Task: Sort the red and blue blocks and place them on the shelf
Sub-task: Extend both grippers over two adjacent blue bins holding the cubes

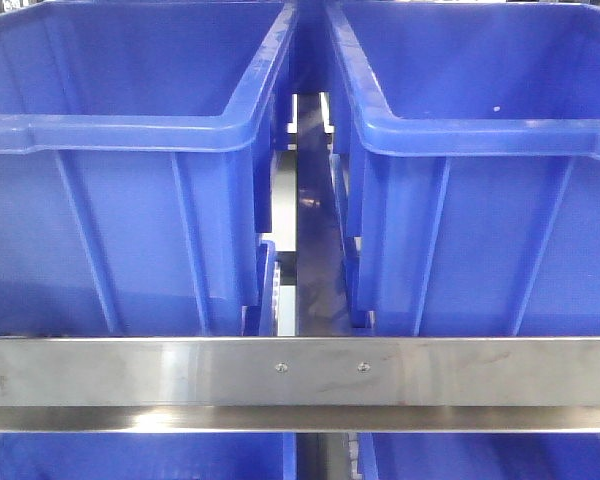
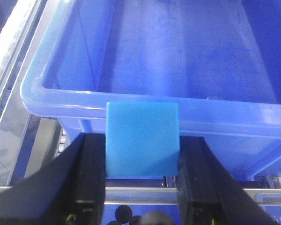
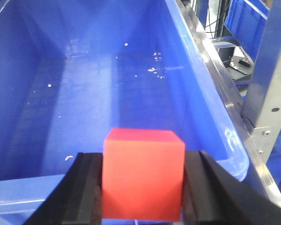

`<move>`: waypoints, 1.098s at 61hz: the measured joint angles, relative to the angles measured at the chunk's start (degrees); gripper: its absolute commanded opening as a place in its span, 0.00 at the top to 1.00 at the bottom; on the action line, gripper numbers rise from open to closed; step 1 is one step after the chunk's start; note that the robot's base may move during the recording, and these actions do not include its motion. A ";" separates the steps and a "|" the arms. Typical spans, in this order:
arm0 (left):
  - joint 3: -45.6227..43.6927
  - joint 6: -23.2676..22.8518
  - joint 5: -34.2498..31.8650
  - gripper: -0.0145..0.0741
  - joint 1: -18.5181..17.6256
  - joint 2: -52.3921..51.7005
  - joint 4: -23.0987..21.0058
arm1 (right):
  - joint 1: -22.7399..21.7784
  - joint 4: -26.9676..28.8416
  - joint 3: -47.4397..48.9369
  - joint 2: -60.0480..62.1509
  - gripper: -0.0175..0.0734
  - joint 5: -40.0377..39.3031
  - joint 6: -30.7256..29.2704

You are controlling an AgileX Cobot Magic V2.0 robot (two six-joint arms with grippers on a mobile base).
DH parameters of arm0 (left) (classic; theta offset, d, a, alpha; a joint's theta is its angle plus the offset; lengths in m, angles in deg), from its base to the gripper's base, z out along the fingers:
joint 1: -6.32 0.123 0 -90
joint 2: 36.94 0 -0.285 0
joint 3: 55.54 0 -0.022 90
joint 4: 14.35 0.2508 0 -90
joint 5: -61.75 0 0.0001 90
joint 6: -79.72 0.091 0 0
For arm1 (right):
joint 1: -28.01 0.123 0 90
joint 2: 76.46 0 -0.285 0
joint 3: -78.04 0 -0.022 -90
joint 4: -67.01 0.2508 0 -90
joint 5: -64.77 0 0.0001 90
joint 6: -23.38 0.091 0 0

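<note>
Two pincers each grip a cube above blue bins on a steel shelf.
The left pincer (image 2: pixel 142 159) clamps the blue block (image 2: pixel 142 139) before a bin's (image 2: pixel 145 56) rim; the right pincer (image 3: pixel 143 187) clamps the red block (image 3: pixel 143 173) over another bin (image 3: pixel 107 84); a screwed shelf rail (image 1: pixel 300 370) runs below.

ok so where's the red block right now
In the right wrist view, the red block is clamped in the right gripper, just above the near rim of a blue bin.

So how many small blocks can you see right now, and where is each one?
2. The blue block is clamped in the left gripper at a blue bin's near rim; the red block is clamped in the right gripper over another bin. None in the front view.
</note>
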 measured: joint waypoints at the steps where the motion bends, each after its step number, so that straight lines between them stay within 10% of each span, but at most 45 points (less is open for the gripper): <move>1: 0.00 0.00 0.00 0.70 0.00 0.00 0.00 | 0.00 0.00 0.00 0.00 0.75 0.00 0.00; 67: 0.00 0.00 0.00 0.70 0.00 0.00 0.00 | 0.00 0.00 0.00 0.00 0.75 -0.50 0.00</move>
